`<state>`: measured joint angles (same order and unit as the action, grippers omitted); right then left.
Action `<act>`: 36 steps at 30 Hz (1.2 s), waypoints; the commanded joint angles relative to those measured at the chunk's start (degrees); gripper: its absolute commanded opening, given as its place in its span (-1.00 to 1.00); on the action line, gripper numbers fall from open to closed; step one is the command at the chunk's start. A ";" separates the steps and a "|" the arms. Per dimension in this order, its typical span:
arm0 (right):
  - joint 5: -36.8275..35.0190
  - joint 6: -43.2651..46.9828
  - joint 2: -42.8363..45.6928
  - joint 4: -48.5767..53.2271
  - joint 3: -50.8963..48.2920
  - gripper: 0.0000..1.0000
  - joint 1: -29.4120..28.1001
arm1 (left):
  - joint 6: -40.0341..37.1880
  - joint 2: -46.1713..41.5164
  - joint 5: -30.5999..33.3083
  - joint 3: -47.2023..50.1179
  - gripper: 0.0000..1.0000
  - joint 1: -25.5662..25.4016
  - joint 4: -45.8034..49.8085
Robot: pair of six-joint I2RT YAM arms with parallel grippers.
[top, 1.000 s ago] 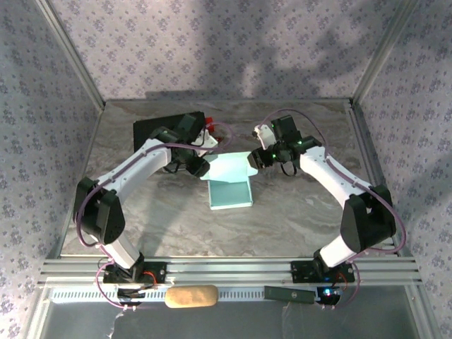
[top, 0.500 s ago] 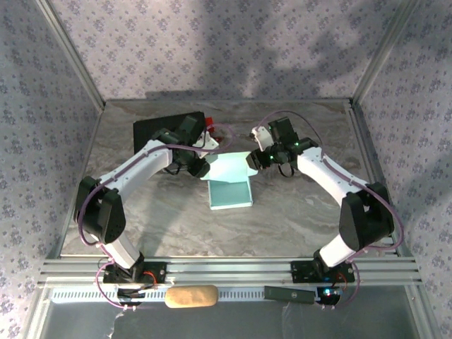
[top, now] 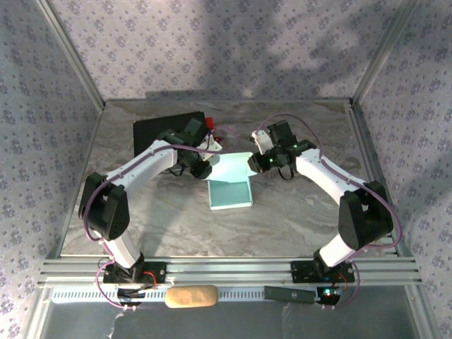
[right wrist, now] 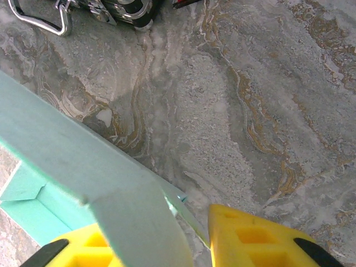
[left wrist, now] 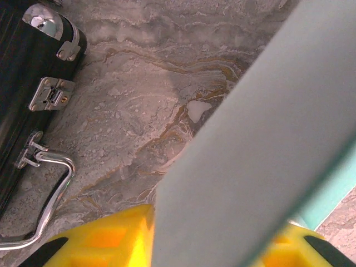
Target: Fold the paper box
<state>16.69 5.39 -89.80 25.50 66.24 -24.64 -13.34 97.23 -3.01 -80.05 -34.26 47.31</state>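
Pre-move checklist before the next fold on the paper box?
1. Paper box base resting on the table: ok.
2. Far flap lifted, between the left end effector fingers: ok.
3. Left end effector clamped on the flap: cannot tell, card hides the gap.
4. Right end effector clamped: not ok, table shows between card and one finger.
5. Black case apart from the flap and the left end effector: ok.

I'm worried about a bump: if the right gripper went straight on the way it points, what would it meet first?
A flap of the box, standing between the right gripper's open fingers; beyond it, probably the bare table. The case lies off that line, to the left.
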 commanded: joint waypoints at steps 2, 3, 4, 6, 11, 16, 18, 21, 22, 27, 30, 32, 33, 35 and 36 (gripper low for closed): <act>-0.60 -0.42 0.16 0.12 -0.35 -0.39 -0.36 | 1.11 -0.11 -0.60 -1.42 -0.37 -0.38 -0.21; -0.80 -0.47 0.17 0.15 -0.44 -0.42 -0.32 | 1.30 -0.11 -0.60 -1.51 -0.39 -0.38 -0.20; -1.01 -0.56 0.16 0.08 -0.39 -0.45 -0.43 | 1.63 -0.11 -0.59 -1.70 -0.40 -0.41 -0.20; -1.28 -0.71 0.35 0.05 -0.47 -0.50 -0.61 | 2.46 -0.03 -0.47 -2.11 -0.41 -0.43 -0.19; -2.09 -1.22 0.26 0.43 -0.57 -0.62 -1.37 | 4.90 0.26 -0.09 -2.65 -0.48 -0.54 0.24; -2.99 -1.99 0.29 0.16 -0.73 -0.64 -2.81 | 8.01 0.15 0.76 -3.18 -0.52 -1.56 -0.12; -3.24 -2.41 0.34 -0.07 -0.61 -0.67 -3.28 | 8.86 0.22 1.45 -3.46 -0.55 -2.03 -0.28; -4.20 -3.51 0.74 -0.66 -0.58 -0.74 -3.94 | 10.86 0.31 2.63 -3.62 -0.58 -2.43 -0.55; -4.44 -4.08 0.91 -1.06 -0.58 -0.77 -4.30 | 11.78 0.41 3.02 -3.83 -0.59 -2.51 -0.51; -9.18 -7.59 1.02 -1.25 0.07 -0.94 -6.12 | 14.49 0.97 4.50 -4.28 -0.40 -3.05 0.07; -11.44 -8.54 0.79 -0.29 0.56 -0.99 -6.37 | 13.22 -0.50 4.31 -3.09 -0.22 -3.38 0.89; -11.58 -8.18 1.24 -0.18 0.42 -1.00 -6.35 | 12.09 -1.61 4.37 -1.79 -0.19 -3.11 1.44; -11.42 -7.95 1.40 -0.17 0.38 -1.00 -6.25 | 11.42 -2.01 4.02 -1.13 -0.19 -2.69 1.61; -10.73 -7.51 1.60 0.12 0.46 -1.00 -6.31 | 10.39 -2.26 3.59 -0.12 -0.19 -1.75 1.60; -10.56 -7.49 1.57 0.16 0.55 -1.00 -6.38 | 9.69 -2.07 3.45 -0.02 -0.19 -1.28 1.62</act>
<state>7.29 -1.30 -89.60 24.18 66.24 -30.89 -1.50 96.95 0.97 -80.99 -36.71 47.64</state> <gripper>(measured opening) 0.061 0.405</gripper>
